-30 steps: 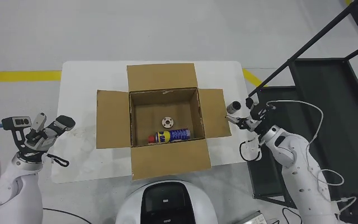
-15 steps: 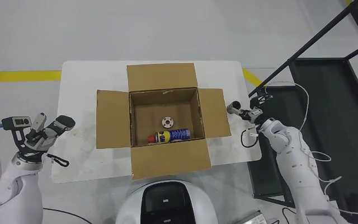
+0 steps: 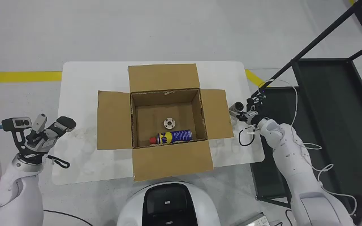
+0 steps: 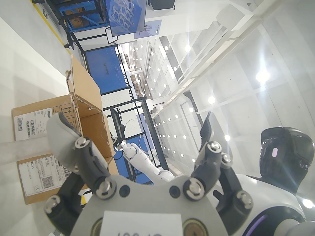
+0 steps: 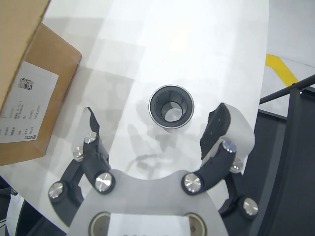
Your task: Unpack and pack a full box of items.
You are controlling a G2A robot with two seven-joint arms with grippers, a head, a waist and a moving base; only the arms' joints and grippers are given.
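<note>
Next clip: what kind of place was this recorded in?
Probably an industrial lab or workshop hall: a yellow floor line runs past the white table, a dark metal rack stands beside it, and blue partition panels sit under a high, lit ceiling.

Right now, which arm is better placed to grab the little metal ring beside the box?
The right arm. Its open jaws sit just beside the ring; the left arm is at the table's opposite edge, beyond the box.
</note>
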